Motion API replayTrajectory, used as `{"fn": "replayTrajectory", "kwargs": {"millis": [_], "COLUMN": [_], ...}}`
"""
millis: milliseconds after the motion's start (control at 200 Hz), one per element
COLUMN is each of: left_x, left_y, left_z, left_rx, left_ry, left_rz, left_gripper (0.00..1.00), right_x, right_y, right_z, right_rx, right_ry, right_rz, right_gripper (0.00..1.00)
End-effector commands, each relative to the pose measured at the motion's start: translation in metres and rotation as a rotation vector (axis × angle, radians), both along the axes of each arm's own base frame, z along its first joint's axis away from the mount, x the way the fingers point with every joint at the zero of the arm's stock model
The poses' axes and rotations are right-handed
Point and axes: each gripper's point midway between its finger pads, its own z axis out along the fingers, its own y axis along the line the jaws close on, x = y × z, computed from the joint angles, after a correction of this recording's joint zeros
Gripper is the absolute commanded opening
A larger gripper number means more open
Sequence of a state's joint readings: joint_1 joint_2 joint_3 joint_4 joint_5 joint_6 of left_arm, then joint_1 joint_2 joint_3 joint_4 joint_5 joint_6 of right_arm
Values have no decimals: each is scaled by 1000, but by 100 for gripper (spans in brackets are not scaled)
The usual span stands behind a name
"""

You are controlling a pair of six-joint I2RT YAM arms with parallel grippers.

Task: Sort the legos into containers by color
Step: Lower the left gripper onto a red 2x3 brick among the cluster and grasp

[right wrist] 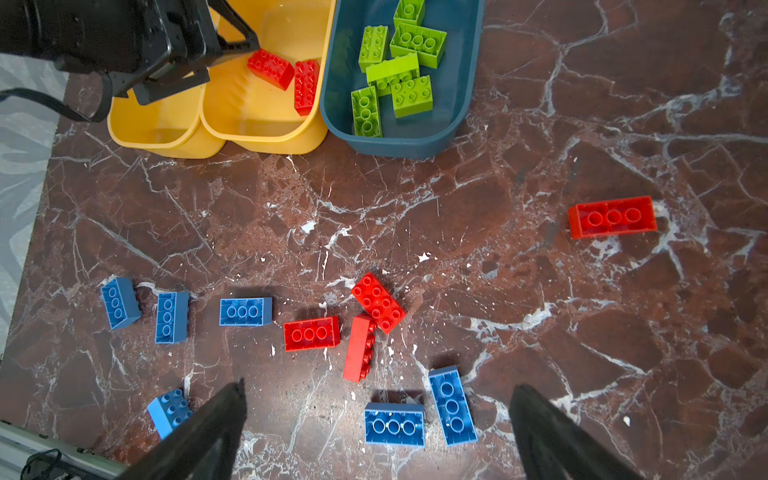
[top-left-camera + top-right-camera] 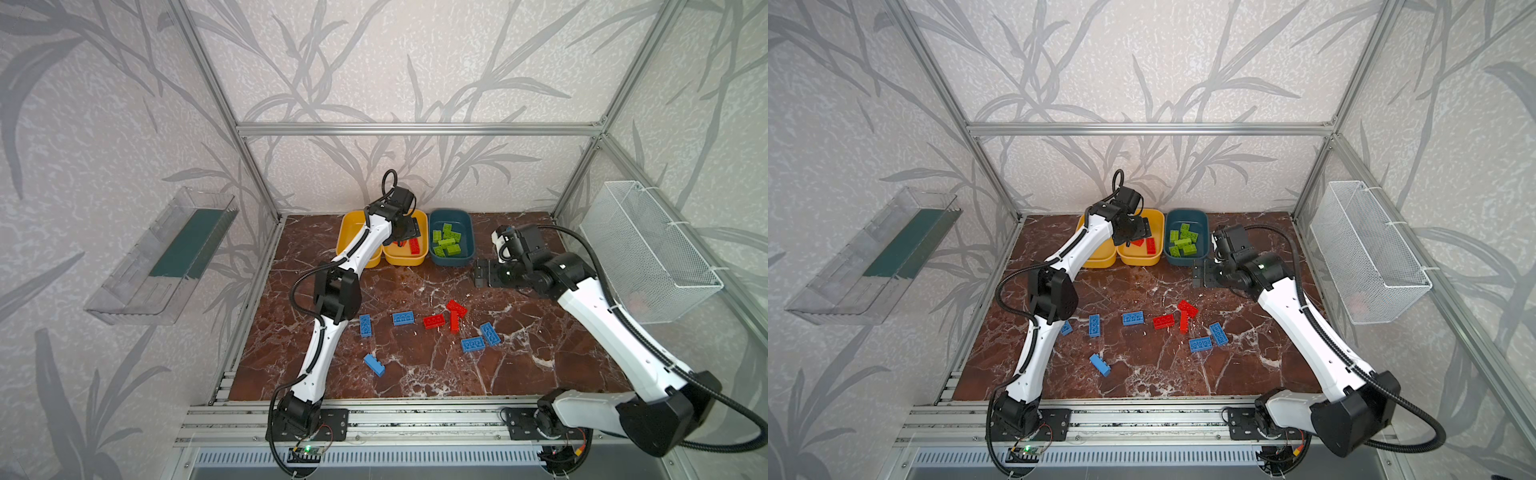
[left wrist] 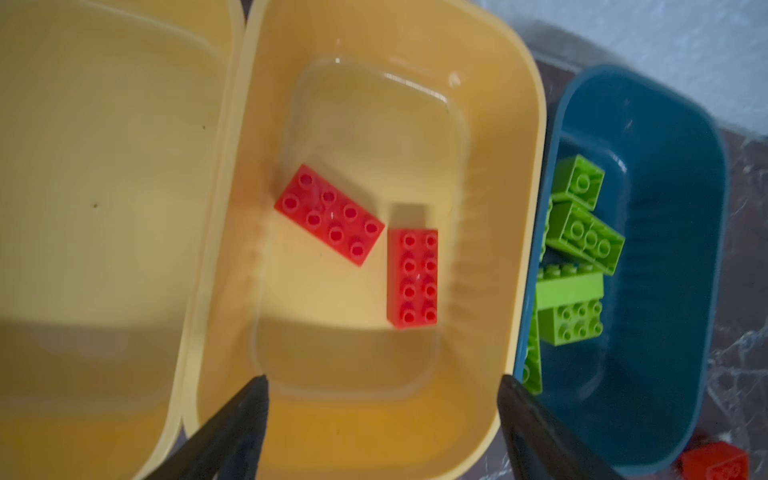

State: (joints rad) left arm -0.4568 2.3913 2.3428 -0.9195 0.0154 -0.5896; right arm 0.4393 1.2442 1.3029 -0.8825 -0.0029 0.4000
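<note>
Marble top (image 1: 582,124); red lego (image 3: 412,278) in yellow tub (image 3: 490,332): studs up, lengthwise.

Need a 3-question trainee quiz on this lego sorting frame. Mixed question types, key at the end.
1. Which colour of brick lies in the teal tub? A red, B green, C blue.
2. True or false: the left gripper holds something.
3. How many red bricks lie in the middle yellow tub?
Key: 1 B. 2 False: its jaws stand open and empty above the tub. 3 Two.
</note>
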Motion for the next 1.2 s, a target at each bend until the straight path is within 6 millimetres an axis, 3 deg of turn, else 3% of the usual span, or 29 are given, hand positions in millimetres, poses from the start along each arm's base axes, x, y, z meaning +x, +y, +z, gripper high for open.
{"fn": "replayTrajectory", "kwargs": {"millis": [0, 160, 325, 560, 775, 1195], "left_x": [-47, -117, -180, -241, -259, -243], "left_y": [-34, -57, -63, -68, -78, -96], "left_z": [28, 15, -3, -20, -36, -74], "left_rx": [88, 135, 112, 186, 217, 365], "left_ry": [-63, -51, -20, -27, -56, -29], "left_rz": [-195, -376, -455, -586, -688, -894], "left_gripper": [85, 85, 86, 86, 86, 85], "right_x": [-27, -64, -99, -130, -153, -170], "right_y": [-10, -25, -39, -49, -59, -71], "right_z": [-7, -23, -29, -37, -38, -32], "right_rx": [13, 9, 33, 65, 82, 76], "right_ry": [31, 71, 77, 92, 99, 106], "right_rz": [-6, -11, -18, -26, -45, -75], "right_gripper": [99, 99, 99, 99, 99, 99]}}
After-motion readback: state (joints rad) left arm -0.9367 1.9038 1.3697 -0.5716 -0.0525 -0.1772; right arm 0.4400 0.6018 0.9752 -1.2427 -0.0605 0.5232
